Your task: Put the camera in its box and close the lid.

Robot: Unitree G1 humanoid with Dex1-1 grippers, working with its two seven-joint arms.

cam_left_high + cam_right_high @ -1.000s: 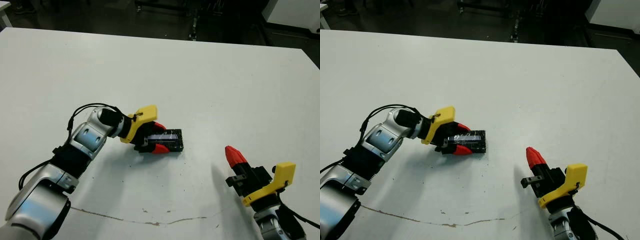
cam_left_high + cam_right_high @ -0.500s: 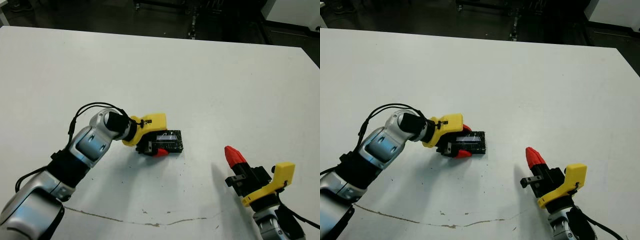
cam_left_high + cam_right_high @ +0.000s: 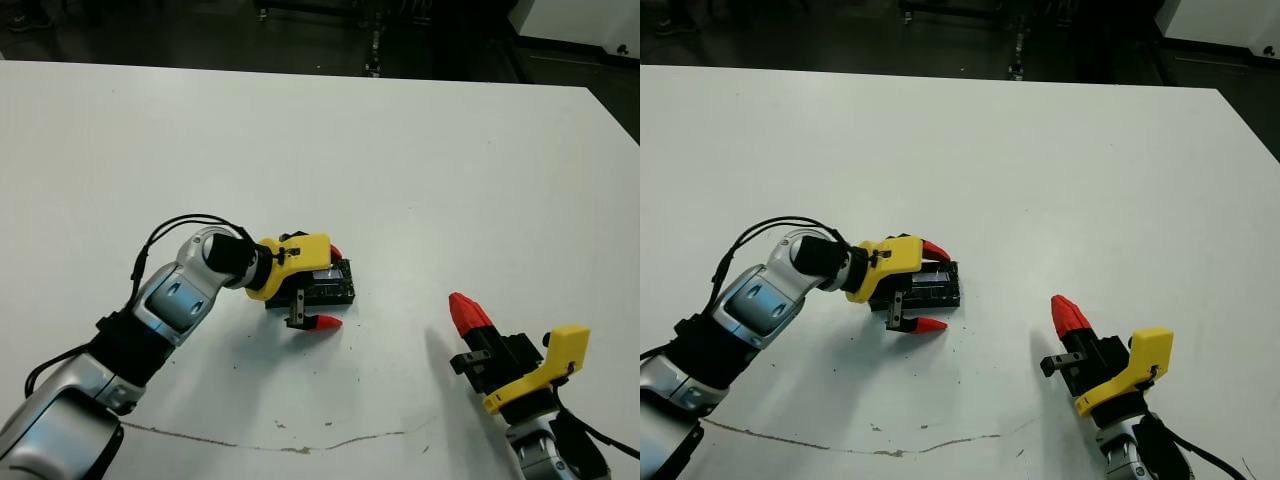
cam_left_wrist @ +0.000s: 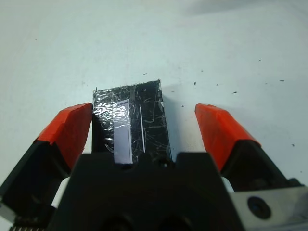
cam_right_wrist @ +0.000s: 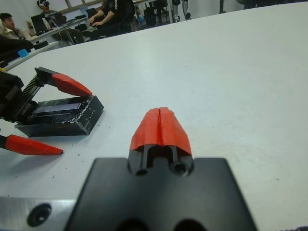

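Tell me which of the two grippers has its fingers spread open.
The left gripper: its red fingers stand apart on either side of the lid. The right gripper, off to the side, has its fingers pressed together on nothing.

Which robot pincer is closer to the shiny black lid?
Left. The left pincer is open, one red finger either side of the lid. The right pincer is shut and sits apart, off to the right.

Pretty much the whole bench [image 3: 420, 150] is open from 9 through 12 to 3 o'clock. The only obstacle is the lid [image 3: 330, 285] near the middle, with the left end effector [image 3: 325, 290] spread wide around it. The right end effector [image 3: 468, 312], pinched together, sits well apart at 4 o'clock, open bench between.
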